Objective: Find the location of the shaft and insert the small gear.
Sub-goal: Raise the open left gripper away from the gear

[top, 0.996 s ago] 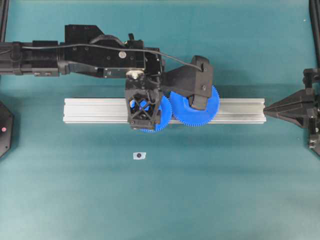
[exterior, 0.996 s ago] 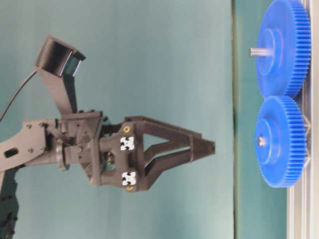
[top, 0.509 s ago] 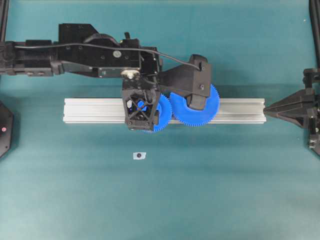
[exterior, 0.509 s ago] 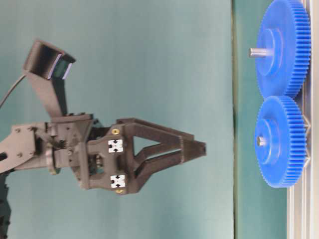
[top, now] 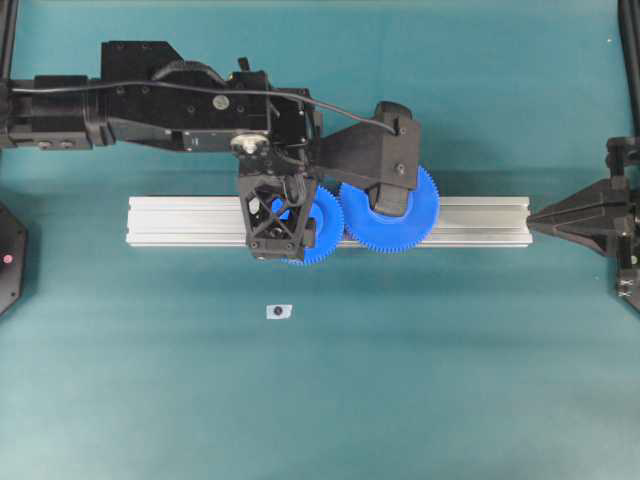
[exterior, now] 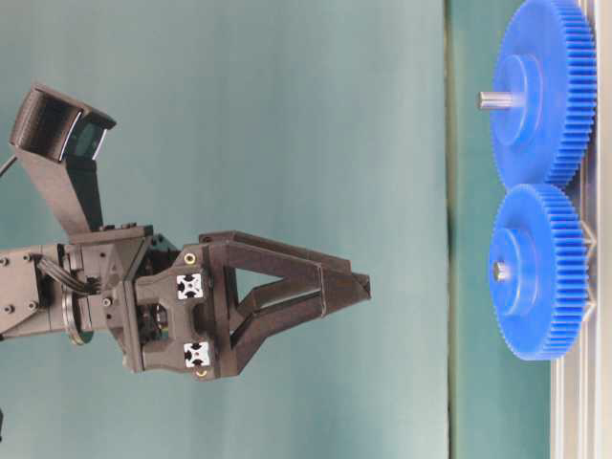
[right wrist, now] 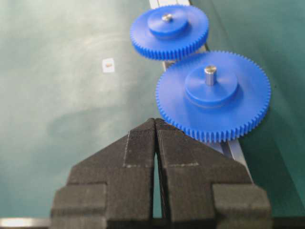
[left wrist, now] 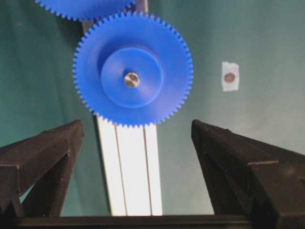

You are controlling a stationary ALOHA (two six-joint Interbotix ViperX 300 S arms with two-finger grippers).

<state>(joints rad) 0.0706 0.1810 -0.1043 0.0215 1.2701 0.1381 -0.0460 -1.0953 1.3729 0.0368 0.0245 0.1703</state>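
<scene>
While open, the left end effector hangs above the small gear.

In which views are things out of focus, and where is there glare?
Left wrist view: the left gripper fingers are blurred, the small gear sharp. Right wrist view: the right gripper is soft, the far small gear slightly blurred. Overhead view: the aluminium rail is bright, nearly washed out.

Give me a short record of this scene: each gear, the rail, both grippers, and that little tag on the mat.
small gear: seated on rail, pin end in hub
large gear: beside it, teeth meshed, pin protruding
rail: silver, on green mat
left gripper: open, above small gear, holding nothing
right gripper: shut, empty
white tag: alone on mat
</scene>
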